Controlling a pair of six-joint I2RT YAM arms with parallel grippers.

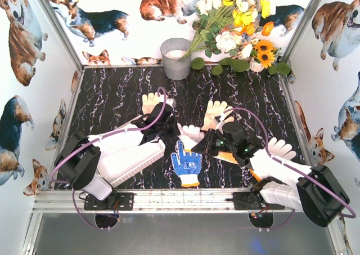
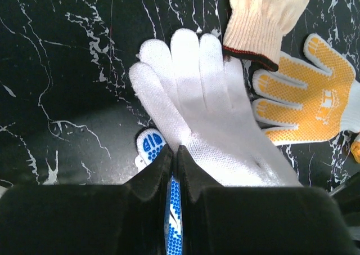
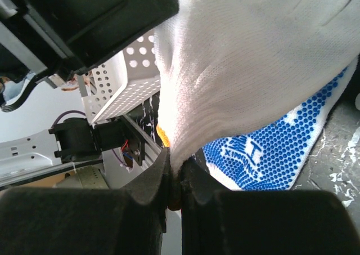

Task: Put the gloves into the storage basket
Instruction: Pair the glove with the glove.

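My right gripper [image 1: 202,144] [image 3: 175,173] is shut on a white glove [image 1: 191,133] [image 3: 247,58], whose fabric drapes out from the jaws. The blue dotted glove [image 1: 187,165] [image 3: 270,153] lies flat just beneath it. My left gripper [image 1: 173,128] [image 2: 175,149] is shut on the edge of the same white glove [image 2: 197,97]; blue dots show through the slit below. Cream gloves [image 1: 152,101] [image 1: 216,111] lie farther back, and another white glove [image 1: 279,149] lies at the right. A yellow glove [image 2: 315,103] sits partly under the right arm. The storage basket [image 1: 135,162] [image 3: 126,75] stands under the left arm.
A grey metal bucket [image 1: 176,58] stands at the back centre with a bunch of artificial flowers [image 1: 236,24] to its right. An aluminium rail [image 1: 169,198] runs along the near edge, and walls with dog pictures close in the table on three sides.
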